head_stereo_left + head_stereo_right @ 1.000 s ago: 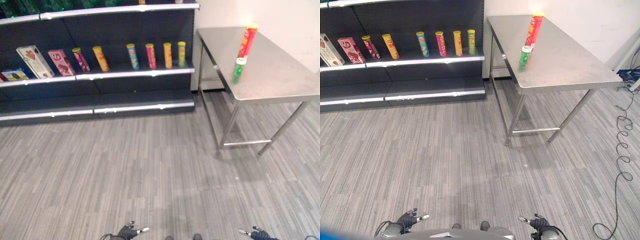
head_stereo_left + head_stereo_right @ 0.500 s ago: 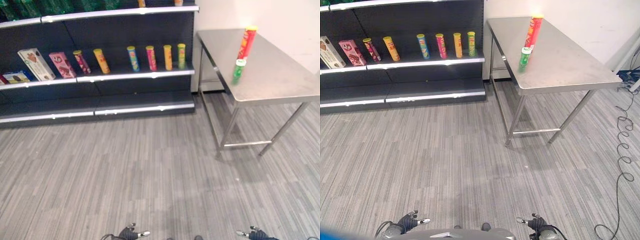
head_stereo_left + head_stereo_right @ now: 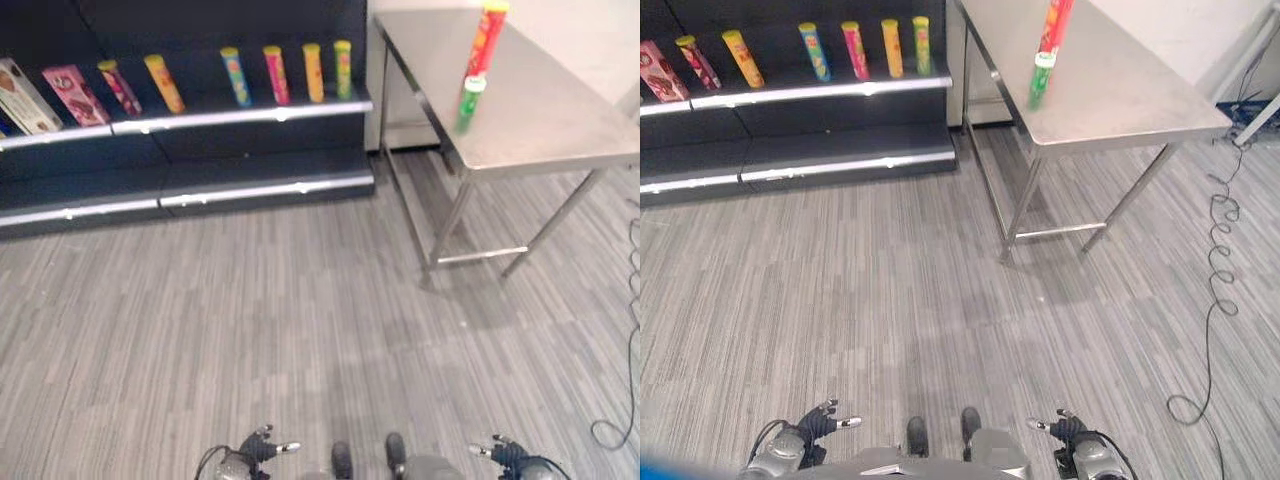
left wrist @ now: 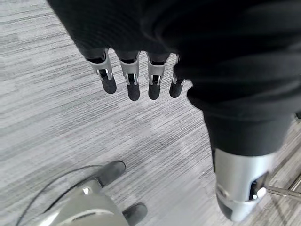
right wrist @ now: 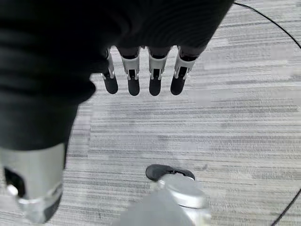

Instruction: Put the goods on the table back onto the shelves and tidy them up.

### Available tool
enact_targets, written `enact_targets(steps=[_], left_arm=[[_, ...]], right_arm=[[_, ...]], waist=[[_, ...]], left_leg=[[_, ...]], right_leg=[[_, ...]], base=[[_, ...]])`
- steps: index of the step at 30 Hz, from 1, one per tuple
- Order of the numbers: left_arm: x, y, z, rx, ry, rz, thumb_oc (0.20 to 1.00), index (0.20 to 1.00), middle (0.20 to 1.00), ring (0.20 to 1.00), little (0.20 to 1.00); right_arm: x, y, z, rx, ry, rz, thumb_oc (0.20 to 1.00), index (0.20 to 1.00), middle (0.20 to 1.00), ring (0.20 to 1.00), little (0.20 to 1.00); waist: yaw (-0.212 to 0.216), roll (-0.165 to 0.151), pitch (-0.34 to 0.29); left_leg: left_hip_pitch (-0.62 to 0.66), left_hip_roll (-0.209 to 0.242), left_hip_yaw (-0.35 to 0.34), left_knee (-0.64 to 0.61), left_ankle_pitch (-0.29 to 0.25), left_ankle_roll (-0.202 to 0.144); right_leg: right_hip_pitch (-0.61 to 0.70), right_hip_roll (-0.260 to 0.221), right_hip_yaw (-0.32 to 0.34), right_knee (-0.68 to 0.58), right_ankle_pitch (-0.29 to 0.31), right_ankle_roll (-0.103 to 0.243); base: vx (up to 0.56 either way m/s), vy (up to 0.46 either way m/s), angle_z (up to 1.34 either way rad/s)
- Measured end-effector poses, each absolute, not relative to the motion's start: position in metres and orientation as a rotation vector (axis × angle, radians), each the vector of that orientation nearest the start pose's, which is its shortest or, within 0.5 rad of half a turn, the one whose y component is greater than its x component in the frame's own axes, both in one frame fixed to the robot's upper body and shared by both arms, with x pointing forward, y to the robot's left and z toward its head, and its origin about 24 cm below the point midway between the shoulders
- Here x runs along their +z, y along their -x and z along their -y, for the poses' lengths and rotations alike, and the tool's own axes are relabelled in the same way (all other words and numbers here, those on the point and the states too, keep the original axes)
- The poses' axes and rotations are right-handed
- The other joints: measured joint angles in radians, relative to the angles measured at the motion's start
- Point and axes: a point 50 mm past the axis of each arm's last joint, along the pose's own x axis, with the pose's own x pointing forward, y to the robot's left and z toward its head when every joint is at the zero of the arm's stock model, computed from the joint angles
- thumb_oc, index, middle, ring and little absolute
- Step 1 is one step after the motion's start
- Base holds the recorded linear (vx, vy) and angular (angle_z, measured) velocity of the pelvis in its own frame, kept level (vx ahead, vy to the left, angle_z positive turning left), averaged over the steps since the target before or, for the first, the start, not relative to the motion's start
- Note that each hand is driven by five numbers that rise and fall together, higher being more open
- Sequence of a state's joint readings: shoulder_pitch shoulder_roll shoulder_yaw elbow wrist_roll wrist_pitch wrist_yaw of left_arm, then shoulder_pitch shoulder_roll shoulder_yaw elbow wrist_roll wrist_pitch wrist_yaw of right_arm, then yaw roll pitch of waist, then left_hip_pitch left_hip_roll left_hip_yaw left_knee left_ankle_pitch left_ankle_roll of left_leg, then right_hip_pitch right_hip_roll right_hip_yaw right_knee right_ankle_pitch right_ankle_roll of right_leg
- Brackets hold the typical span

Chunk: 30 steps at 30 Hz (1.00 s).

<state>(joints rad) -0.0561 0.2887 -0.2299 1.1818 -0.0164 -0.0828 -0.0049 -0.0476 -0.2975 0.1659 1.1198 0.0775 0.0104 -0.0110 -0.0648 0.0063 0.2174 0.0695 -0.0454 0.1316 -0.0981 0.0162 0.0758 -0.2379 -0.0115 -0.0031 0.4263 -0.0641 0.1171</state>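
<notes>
Two goods stand on the steel table [image 3: 560, 130] at the upper right: a tall red-and-yellow can [image 3: 484, 36] and, in front of it, a short green can [image 3: 466, 103]. The dark shelf [image 3: 200, 115] at the upper left carries a row of several upright chip cans [image 3: 275, 75] and some boxes [image 3: 72, 93]. My left hand [image 3: 255, 455] hangs low at the bottom edge, fingers relaxed and straight, holding nothing [image 4: 136, 80]. My right hand [image 3: 510, 455] hangs low at the bottom right, also open and empty [image 5: 141, 75]. Both hands are far from the table and the shelf.
Grey striped carpet lies between me and the shelf. The table's metal legs and crossbar [image 3: 475, 255] stand right of the shelf's end. A white wall rises behind the table. A lower shelf board [image 3: 260, 185] runs beneath the cans.
The whole picture has shifted: the camera has tilted down and moved a little nearer the shelf and table. Both hands still hang open at my sides.
</notes>
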Motion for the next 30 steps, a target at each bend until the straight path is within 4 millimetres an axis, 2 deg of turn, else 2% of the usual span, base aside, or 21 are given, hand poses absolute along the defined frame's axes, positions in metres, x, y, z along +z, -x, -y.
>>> enact_targets(steps=[2,3,4,6,7,9,12,13,14,15,16,17,19,20,25,27,28,29,30], left_arm=[[-0.148,-0.125,-0.239,-0.044,-0.377,-1.072,1.0,1.0,1.0,1.0,1.0],[-0.147,-0.128,-0.24,-0.046,-0.385,-1.069,1.0,1.0,1.0,1.0,1.0],[-0.146,-0.133,-0.239,-0.049,-0.388,-1.061,1.0,1.0,1.0,1.0,1.0],[-0.143,-0.144,-0.238,-0.052,-0.394,-1.036,1.0,1.0,1.0,1.0,1.0],[-0.141,-0.147,-0.238,-0.052,-0.397,-1.027,1.0,1.0,1.0,1.0,1.0],[-0.141,-0.148,-0.237,-0.054,-0.396,-1.024,1.0,1.0,1.0,1.0,1.0],[-0.144,-0.142,-0.235,-0.077,-0.412,-1.038,1.0,1.0,1.0,1.0,1.0],[-0.146,-0.137,-0.233,-0.086,-0.414,-1.048,1.0,1.0,1.0,1.0,1.0],[-0.149,-0.129,-0.232,-0.089,-0.411,-1.069,1.0,1.0,1.0,1.0,1.0],[-0.152,-0.119,-0.23,-0.093,-0.402,-1.094,1.0,1.0,1.0,1.0,1.0],[-0.154,-0.114,-0.23,-0.095,-0.399,-1.108,1.0,1.0,1.0,1.0,1.0],[-0.155,-0.112,-0.229,-0.097,-0.397,-1.117,1.0,1.0,1.0,1.0,1.0],[-0.155,-0.114,-0.227,-0.105,-0.399,-1.112,1.0,1.0,1.0,1.0,1.0],[-0.155,-0.117,-0.225,-0.118,-0.405,-1.107,1.0,1.0,1.0,1.0,1.0],[-0.155,-0.117,-0.224,-0.116,-0.404,-1.11,1.0,1.0,1.0,1.0,1.0],[-0.156,-0.113,-0.226,-0.108,-0.401,-1.125,1.0,1.0,1.0,1.0,1.0],[-0.157,-0.108,-0.228,-0.091,-0.388,-1.14,1.0,1.0,1.0,1.0,1.0],[-0.157,-0.106,-0.229,-0.077,-0.376,-1.143,1.0,1.0,1.0,1.0,1.0],[-0.157,-0.106,-0.228,-0.075,-0.371,-1.141,1.0,1.0,1.0,1.0,1.0]], right_arm=[[-0.145,-0.126,0.247,-0.069,0.298,-1.099,1.0,1.0,1.0,1.0,1.0],[-0.145,-0.126,0.247,-0.07,0.298,-1.1,1.0,1.0,1.0,1.0,1.0],[-0.146,-0.122,0.248,-0.072,0.297,-1.112,1.0,1.0,1.0,1.0,1.0],[-0.149,-0.116,0.247,-0.072,0.292,-1.127,1.0,1.0,1.0,1.0,1.0],[-0.151,-0.109,0.247,-0.076,0.289,-1.157,1.0,1.0,1.0,1.0,1.0],[-0.154,-0.099,0.249,-0.085,0.288,-1.19,1.0,1.0,1.0,1.0,1.0],[-0.154,-0.097,0.25,-0.094,0.283,-1.193,1.0,1.0,1.0,1.0,1.0],[-0.154,-0.095,0.252,-0.098,0.284,-1.197,1.0,1.0,1.0,1.0,1.0],[-0.155,-0.089,0.252,-0.102,0.282,-1.211,1.0,1.0,1.0,1.0,1.0],[-0.154,-0.089,0.257,-0.112,0.289,-1.208,1.0,1.0,1.0,1.0,1.0],[-0.153,-0.089,0.26,-0.114,0.298,-1.205,1.0,1.0,1.0,1.0,1.0],[-0.152,-0.087,0.264,-0.116,0.31,-1.209,1.0,1.0,1.0,1.0,1.0],[-0.148,-0.09,0.274,-0.125,0.339,-1.197,1.0,1.0,1.0,1.0,1.0],[-0.142,-0.099,0.282,-0.133,0.365,-1.172,1.0,1.0,1.0,1.0,1.0],[-0.139,-0.105,0.285,-0.131,0.378,-1.153,1.0,1.0,1.0,1.0,1.0],[-0.142,-0.1,0.281,-0.126,0.367,-1.168,1.0,1.0,1.0,1.0,1.0],[-0.145,-0.095,0.277,-0.113,0.362,-1.182,1.0,1.0,1.0,1.0,1.0],[-0.147,-0.09,0.274,-0.094,0.362,-1.197,1.0,1.0,1.0,1.0,1.0],[-0.148,-0.087,0.274,-0.088,0.364,-1.207,1.0,1.0,1.0,1.0,1.0]], waist=[[-0.013,-0.004,-0.003],[-0.017,-0.007,-0.003],[-0.023,-0.013,0.006],[-0.061,-0.025,0.013],[-0.073,-0.04,0.014],[-0.073,-0.065,0.014],[-0.073,-0.064,0.008],[-0.074,-0.058,0.0],[-0.073,-0.057,-0.021],[-0.072,-0.024,-0.039],[-0.077,-0.016,-0.051],[-0.084,-0.003,-0.077],[-0.091,0.004,-0.096],[-0.1,0.009,-0.105],[-0.099,0.007,-0.128],[-0.097,-0.002,-0.132],[-0.096,-0.009,-0.139],[-0.083,-0.017,-0.138],[-0.065,-0.02,-0.135]], left_leg=[[0.01,-0.011,-0.007,0.0,-0.008,0.005],[0.0,-0.011,-0.017,0.001,-0.007,0.007],[0.002,-0.013,-0.033,0.007,-0.003,0.016],[-0.017,-0.019,-0.089,0.029,-0.005,0.034],[-0.009,-0.027,-0.112,0.021,-0.005,0.034],[0.026,-0.036,-0.124,0.005,-0.017,0.026],[0.061,-0.026,-0.159,0.001,-0.05,-0.001],[0.075,-0.016,-0.18,0.001,-0.066,-0.017],[0.092,-0.006,-0.205,0.001,-0.089,-0.055],[0.125,0.04,-0.222,0.006,-0.109,-0.088],[0.131,0.077,-0.229,0.018,-0.116,-0.106],[0.126,0.094,-0.23,0.035,-0.13,-0.129],[0.126,0.112,-0.225,0.055,-0.138,-0.14],[0.124,0.13,-0.229,0.075,-0.138,-0.144],[0.099,0.152,-0.228,0.152,-0.161,-0.18],[0.078,0.146,-0.227,0.243,-0.171,-0.198],[0.034,0.138,-0.228,0.383,-0.182,-0.229],[-0.072,0.124,-0.228,0.618,-0.165,-0.257],[-0.138,0.117,-0.24,0.741,-0.12,-0.278]], right_leg=[[-0.03,-0.027,0.014,-0.051,-0.006,0.007],[-0.056,-0.029,0.024,-0.169,0.0,0.012],[-0.06,-0.024,0.031,-0.235,0.009,0.013],[-0.049,-0.025,0.054,-0.417,0.047,0.058],[-0.05,-0.03,0.05,-0.483,0.074,0.059],[-0.059,-0.042,0.006,-0.491,0.101,0.051],[-0.046,-0.049,-0.02,-0.424,0.122,0.035],[-0.03,-0.052,-0.02,-0.381,0.126,0.025],[0.001,-0.049,-0.028,-0.383,0.14,0.017],[0.047,-0.004,-0.047,-0.4,0.147,0.011],[0.07,0.019,-0.059,-0.41,0.147,0.007],[0.077,0.03,-0.083,-0.413,0.152,-0.005],[0.092,0.047,-0.102,-0.411,0.144,-0.024],[0.112,0.062,-0.123,-0.421,0.124,-0.064],[0.147,0.096,-0.128,-0.465,0.117,-0.092],[0.187,0.099,-0.122,-0.503,0.117,-0.092],[0.224,0.099,-0.117,-0.53,0.116,-0.092],[0.238,0.102,-0.109,-0.529,0.105,-0.107],[0.246,0.107,-0.106,-0.524,0.103,-0.122]], base=[[0.22,0.026,0.08],[0.23,0.003,0.14],[0.24,0.003,0.34],[0.2,-0.017,0.71],[0.23,-0.04,0.7],[0.26,-0.059,0.36],[0.27,-0.091,0.31],[0.22,-0.095,0.52],[0.27,-0.158,0.64],[0.35,-0.209,0.61],[0.25,-0.166,0.6],[0.22,-0.167,0.48],[0.27,-0.23,0.41],[0.19,-0.162,0.31],[0.17,-0.134,0.01],[0.21,-0.166,-0.19],[0.28,-0.287,-0.3],[0.23,-0.239,-0.32],[0.15,-0.165,-0.44]])
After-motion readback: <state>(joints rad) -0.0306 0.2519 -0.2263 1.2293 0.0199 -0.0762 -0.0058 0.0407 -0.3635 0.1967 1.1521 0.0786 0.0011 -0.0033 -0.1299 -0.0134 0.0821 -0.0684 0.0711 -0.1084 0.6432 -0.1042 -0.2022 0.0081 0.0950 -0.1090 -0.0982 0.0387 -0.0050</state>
